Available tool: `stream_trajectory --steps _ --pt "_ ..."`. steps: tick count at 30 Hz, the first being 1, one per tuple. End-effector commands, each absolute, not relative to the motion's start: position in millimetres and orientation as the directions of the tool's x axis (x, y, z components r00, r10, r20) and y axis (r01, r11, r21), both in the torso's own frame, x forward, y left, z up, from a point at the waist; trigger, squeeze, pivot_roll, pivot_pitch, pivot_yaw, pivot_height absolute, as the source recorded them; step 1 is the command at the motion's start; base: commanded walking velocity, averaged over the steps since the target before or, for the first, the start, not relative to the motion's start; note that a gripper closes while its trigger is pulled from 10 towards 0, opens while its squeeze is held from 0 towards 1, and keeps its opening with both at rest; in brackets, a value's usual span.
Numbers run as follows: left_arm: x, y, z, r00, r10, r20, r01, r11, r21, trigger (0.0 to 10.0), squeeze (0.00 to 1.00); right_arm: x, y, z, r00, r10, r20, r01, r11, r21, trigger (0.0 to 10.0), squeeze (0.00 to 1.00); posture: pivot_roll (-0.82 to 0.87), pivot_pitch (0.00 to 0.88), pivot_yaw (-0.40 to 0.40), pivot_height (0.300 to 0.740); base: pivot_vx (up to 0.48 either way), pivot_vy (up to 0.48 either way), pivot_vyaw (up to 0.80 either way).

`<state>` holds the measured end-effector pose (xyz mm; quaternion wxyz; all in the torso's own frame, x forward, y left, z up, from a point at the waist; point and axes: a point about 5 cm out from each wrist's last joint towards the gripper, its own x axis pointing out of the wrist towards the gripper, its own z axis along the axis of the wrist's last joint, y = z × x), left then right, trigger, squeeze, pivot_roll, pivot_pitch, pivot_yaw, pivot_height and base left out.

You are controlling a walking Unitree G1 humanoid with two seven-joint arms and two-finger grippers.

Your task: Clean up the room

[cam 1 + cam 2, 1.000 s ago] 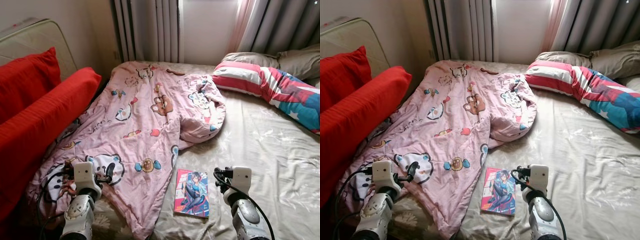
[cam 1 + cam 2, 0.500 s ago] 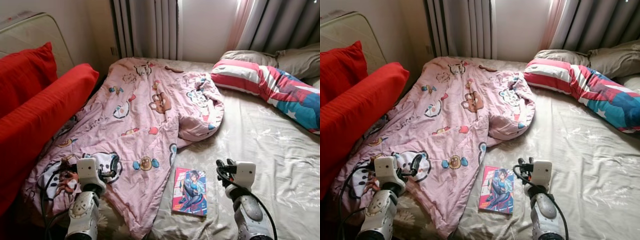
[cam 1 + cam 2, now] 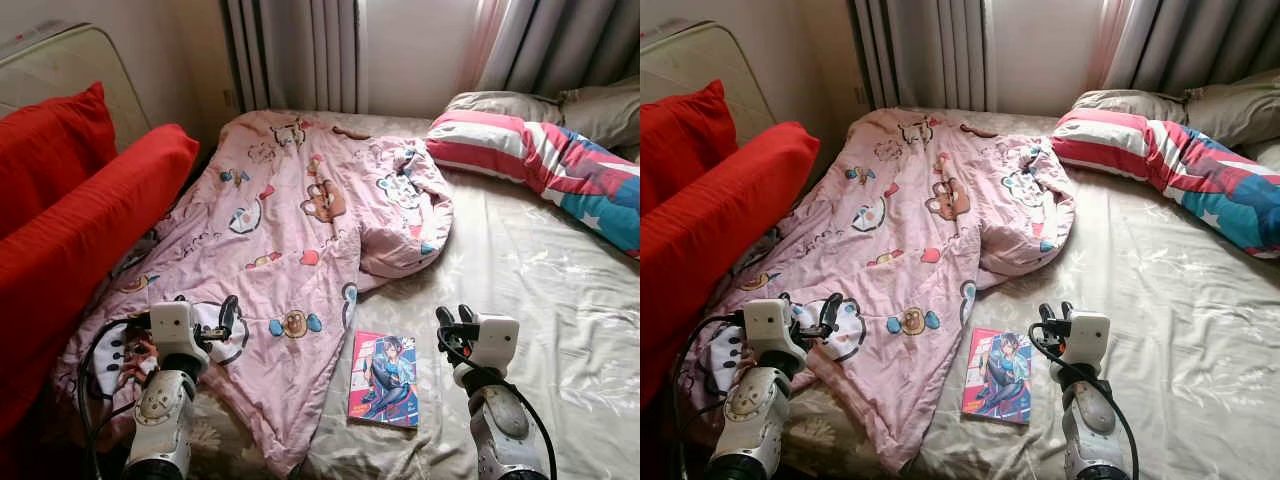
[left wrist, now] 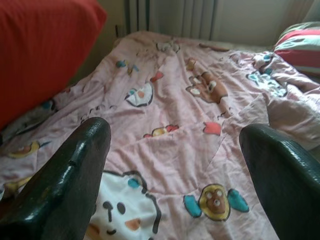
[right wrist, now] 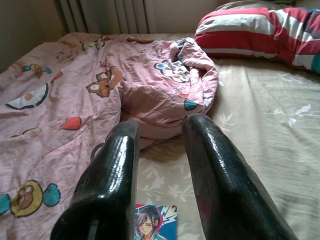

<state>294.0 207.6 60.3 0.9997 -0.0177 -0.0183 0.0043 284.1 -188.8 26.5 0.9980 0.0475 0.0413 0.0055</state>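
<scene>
Since a second ago your view has shifted slightly, and the left gripper (image 3: 215,325) has come up over the pink cartoon-print quilt (image 3: 290,250), fingers spread wide and empty. That soft, rumpled quilt runs lengthwise toward the curtains (image 3: 300,50) beside the red cushions (image 3: 70,220). Right of it, a glossy comic book (image 3: 384,379) lies flat on the beige floral sheet (image 3: 530,270), long axis up the bed, title unreadable, just left of your right gripper (image 3: 452,319), whose fingers stand slightly parted.
</scene>
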Motion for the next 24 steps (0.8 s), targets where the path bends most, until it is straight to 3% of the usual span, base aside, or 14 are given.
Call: stream_trajectory --steps 1,24 --pt "295.0 201.5 63.3 0.999 -0.01 0.043 0.012 0.999 -0.036 10.0 0.0 283.0 -190.4 29.1 0.998 0.001 -0.066 0.005 0.995 0.097 10.0 0.0 -0.02 0.09 0.042 0.74 0.0 0.0 0.0" --pt "281.3 189.9 73.6 0.997 -0.017 0.074 0.021 0.998 -0.064 10.0 0.0 290.1 -179.9 42.3 0.997 0.051 -0.053 -0.047 0.996 0.073 10.0 0.0 -0.02 0.186 0.02 0.73 0.0 0.0 0.0"
